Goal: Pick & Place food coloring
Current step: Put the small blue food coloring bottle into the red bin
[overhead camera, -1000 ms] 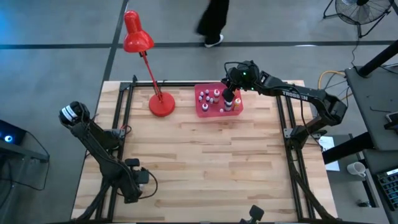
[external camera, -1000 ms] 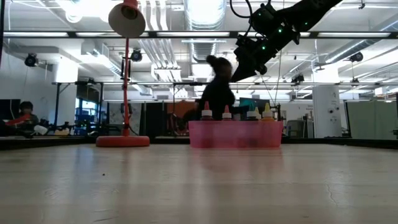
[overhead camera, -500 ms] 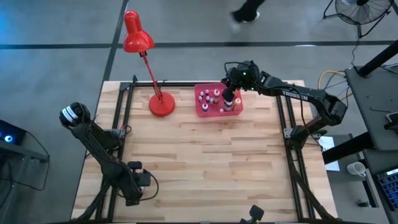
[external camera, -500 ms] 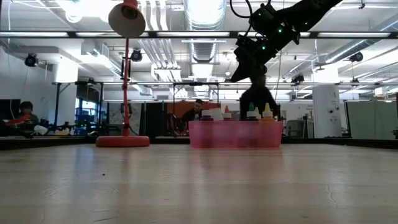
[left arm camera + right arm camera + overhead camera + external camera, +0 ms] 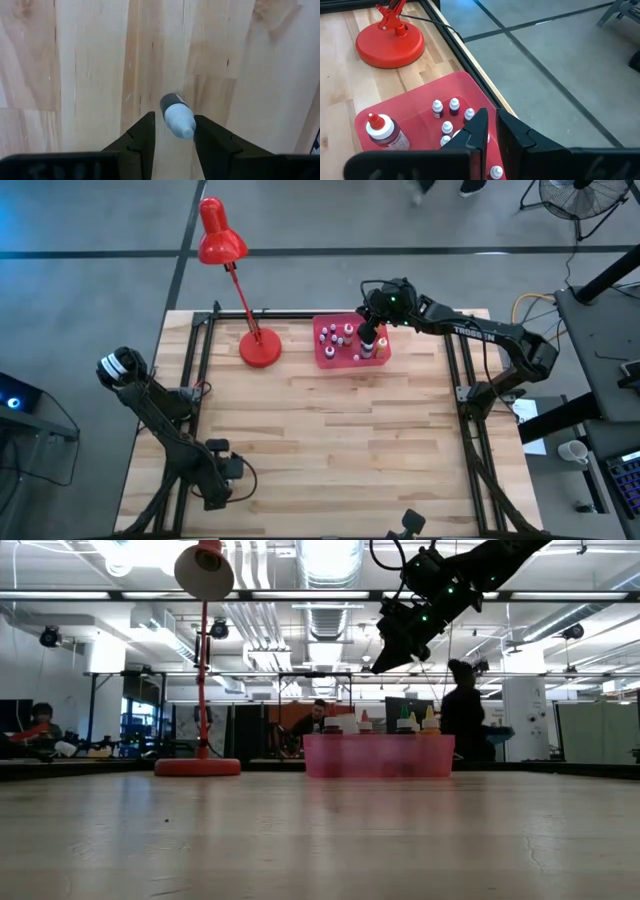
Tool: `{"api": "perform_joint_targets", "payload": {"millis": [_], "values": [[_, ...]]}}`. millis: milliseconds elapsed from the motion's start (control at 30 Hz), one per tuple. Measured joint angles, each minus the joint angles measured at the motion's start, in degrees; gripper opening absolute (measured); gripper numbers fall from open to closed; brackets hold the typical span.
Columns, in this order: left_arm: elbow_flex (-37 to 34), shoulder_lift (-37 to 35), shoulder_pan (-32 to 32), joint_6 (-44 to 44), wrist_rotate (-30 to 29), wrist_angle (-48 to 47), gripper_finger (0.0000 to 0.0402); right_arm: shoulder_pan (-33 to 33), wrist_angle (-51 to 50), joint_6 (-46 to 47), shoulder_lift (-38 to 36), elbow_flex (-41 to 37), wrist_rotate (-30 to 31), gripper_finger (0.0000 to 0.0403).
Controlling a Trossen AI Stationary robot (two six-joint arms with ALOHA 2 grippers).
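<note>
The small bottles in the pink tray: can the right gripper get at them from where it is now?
Probably yes. The right gripper, shut and empty, hangs directly above the pink tray, and nothing lies between it and the small bottles standing inside. It would need to open and descend. The red lamp stands clear beside the tray.

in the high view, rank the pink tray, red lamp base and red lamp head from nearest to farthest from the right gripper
1. Pink tray, directly under the right gripper, at the table's far edge.
2. Red lamp base, left of the tray on the table.
3. Red lamp head, farthest, out beyond the table's far-left edge.
</note>
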Motion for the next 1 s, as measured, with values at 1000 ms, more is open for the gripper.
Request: {"api": "perform_joint_targets", "payload": {"millis": [1000], "values": [[0.3, -2.0, 20.4, 7.3, -0.1, -8.9, 0.0032, 0.0, -8.3, -0.1, -7.1, 5.8, 8.0, 0.0028]]}}
